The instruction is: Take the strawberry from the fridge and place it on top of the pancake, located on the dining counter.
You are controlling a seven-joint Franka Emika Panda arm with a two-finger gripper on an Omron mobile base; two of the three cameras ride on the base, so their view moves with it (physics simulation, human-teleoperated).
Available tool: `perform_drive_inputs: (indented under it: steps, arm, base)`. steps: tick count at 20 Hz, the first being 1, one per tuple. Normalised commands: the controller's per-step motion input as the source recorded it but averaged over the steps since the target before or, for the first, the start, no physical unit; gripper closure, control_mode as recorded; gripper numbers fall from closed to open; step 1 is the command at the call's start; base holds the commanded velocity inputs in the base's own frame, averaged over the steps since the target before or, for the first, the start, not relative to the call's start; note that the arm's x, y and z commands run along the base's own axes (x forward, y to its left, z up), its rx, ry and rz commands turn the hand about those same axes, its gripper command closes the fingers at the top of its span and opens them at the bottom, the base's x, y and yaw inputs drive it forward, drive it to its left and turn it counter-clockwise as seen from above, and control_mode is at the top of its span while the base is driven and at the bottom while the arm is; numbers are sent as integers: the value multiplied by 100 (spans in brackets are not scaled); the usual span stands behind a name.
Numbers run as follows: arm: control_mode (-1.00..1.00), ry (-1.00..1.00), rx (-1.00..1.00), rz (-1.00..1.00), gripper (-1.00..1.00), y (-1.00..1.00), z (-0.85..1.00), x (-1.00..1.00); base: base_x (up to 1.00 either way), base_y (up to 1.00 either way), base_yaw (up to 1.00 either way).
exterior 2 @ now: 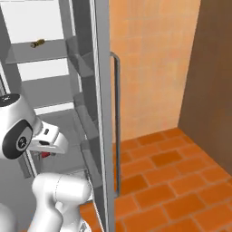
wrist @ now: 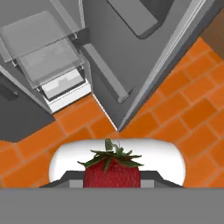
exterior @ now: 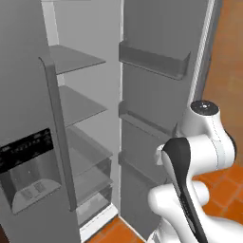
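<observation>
The small bright red strawberry (wrist: 112, 174) with its green leafy cap sits pinched in the dark two-finger gripper (wrist: 112, 178), jaws pressed against its sides. In the hand view its leafy stem end points away from the camera, along the fingers, toward the orange tiled floor (wrist: 183, 109) beyond; its long axis runs with the fingers. In the right base view a bit of red (exterior 2: 45, 154) shows under the white hand, just in front of the open tall light-grey fridge (exterior: 85, 118). A small yellowish-olive item (exterior 2: 36, 44) lies on an upper clear shelf (exterior 2: 45, 50), far left.
</observation>
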Motion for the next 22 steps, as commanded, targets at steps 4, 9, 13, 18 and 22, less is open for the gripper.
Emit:
perform_drive_inputs:
  steps: [4,9,13,18,22]
  arm:
    - [100,0,0,0,100,0,0,0]
    - [100,0,0,0,100,0,0,0]
    - [100,0,0,0,100,0,0,0]
    - [100,0,0,0,100,0,0,0]
    - [100,0,0,0,100,0,0,0]
  base:
    - [-28,-13,-74]
    - [-23,-8,-75]
    - [-28,-18,-72]
    - [-12,-36,-70]
    - [5,-51,-69]
